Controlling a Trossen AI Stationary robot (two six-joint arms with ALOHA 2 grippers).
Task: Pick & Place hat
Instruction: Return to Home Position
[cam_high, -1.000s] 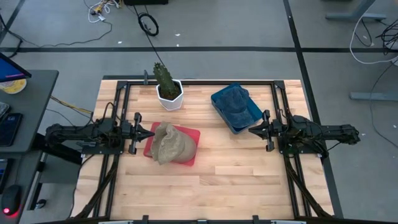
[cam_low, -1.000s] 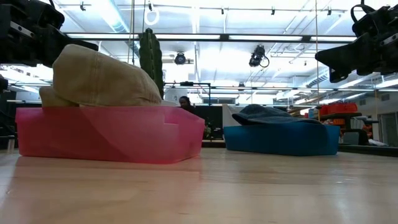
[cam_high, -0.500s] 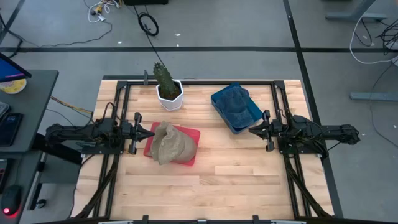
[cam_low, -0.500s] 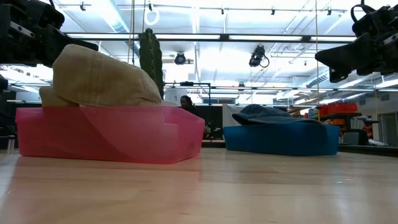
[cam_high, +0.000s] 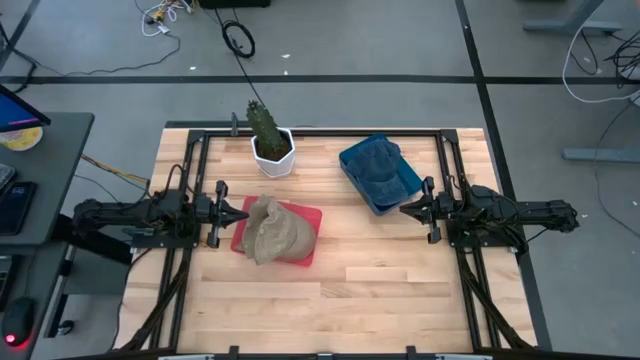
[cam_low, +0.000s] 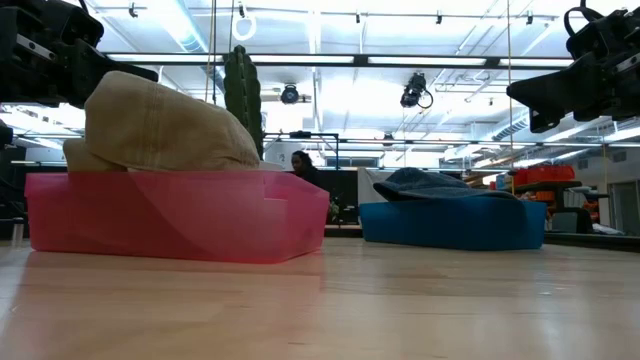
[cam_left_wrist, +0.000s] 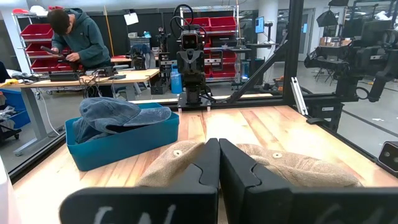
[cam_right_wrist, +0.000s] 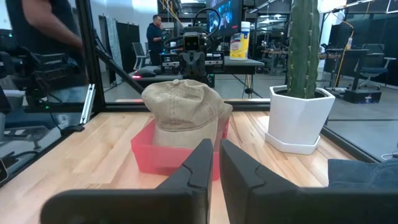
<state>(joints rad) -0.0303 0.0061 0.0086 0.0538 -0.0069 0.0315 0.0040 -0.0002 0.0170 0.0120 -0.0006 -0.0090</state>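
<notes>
still, nothing has shifted: left claw and right claw both stay pressed together.

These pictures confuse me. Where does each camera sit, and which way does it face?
High view: overhead, looking straight down; shows left gripper, right gripper.
Low view: tabletop height, facing red bin, blue bin; arms in upper corners.
Left wrist: past own fingers at blue cap.
Right wrist: past own fingers at brown cap, cactus.
Shared: each wrist view shows the opposite arm.
</notes>
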